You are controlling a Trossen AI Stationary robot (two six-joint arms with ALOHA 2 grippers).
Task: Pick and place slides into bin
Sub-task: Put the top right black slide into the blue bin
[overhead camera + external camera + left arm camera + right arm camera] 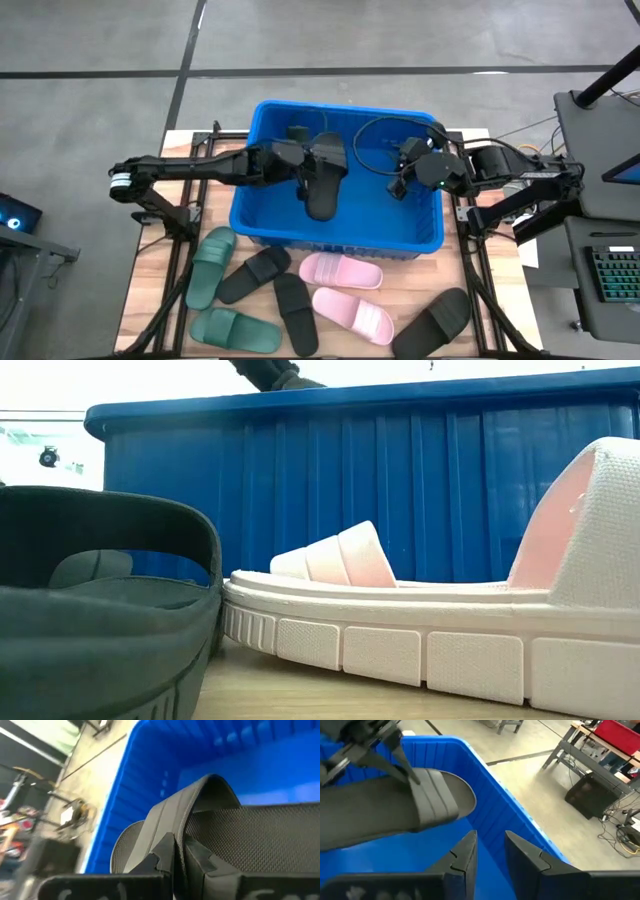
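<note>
The blue bin [262, 225] stands at the middle of the table. My left gripper [305, 165] reaches into it from the left and is shut on a black slide [326, 178], also seen in the right wrist view [395, 815]. My right gripper [490, 857] hovers open over the bin's right part [400, 185], with nothing between its fingers. On the table in front of the bin lie two dark green slides [210, 265], two pink slides [340, 270] and three black slides [255, 275], soles down. My left gripper pinches the black slide's wide strap [176, 827] between its two fingers, at the strap's edge. The fingers come from the table's left, slanting down. The slide hangs inside the bin's walls; whether its lower end rests on the bin floor I cannot tell.
In the low view a pink slide [400, 630] and a black slide [100, 610] lie close before the bin's near wall [400, 480]. A black cable [375, 135] loops over the bin's far right corner. Arm frames run along both table sides.
</note>
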